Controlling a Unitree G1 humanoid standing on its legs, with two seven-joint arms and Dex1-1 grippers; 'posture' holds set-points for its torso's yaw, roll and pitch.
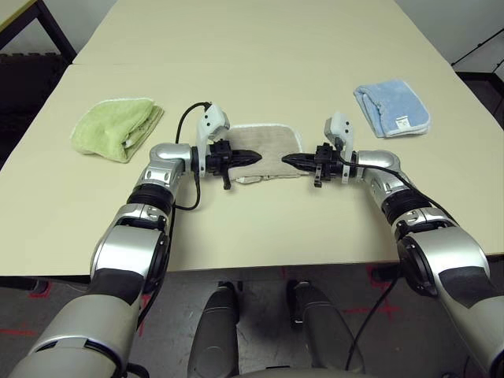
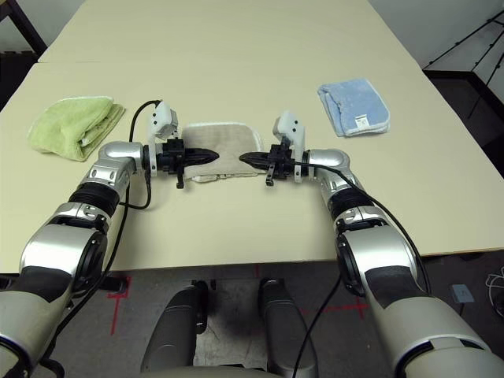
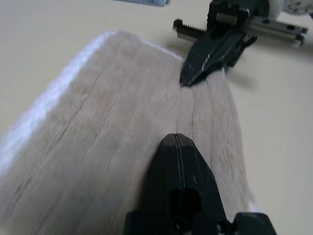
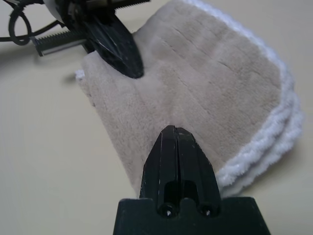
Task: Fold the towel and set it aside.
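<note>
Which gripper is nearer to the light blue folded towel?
Right. The right gripper sits over the beige towel, with the light blue towel just beyond its wrist. The left gripper is across the beige towel, farther off.

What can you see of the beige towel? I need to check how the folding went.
The beige towel is terry cloth with white stitched edging, folded into a compact stack of layers. It lies flat on the table, between the green towel and the blue towel. The left pincer and right pincer, both shut, point at each other over its near edge; contact is unclear.
</note>
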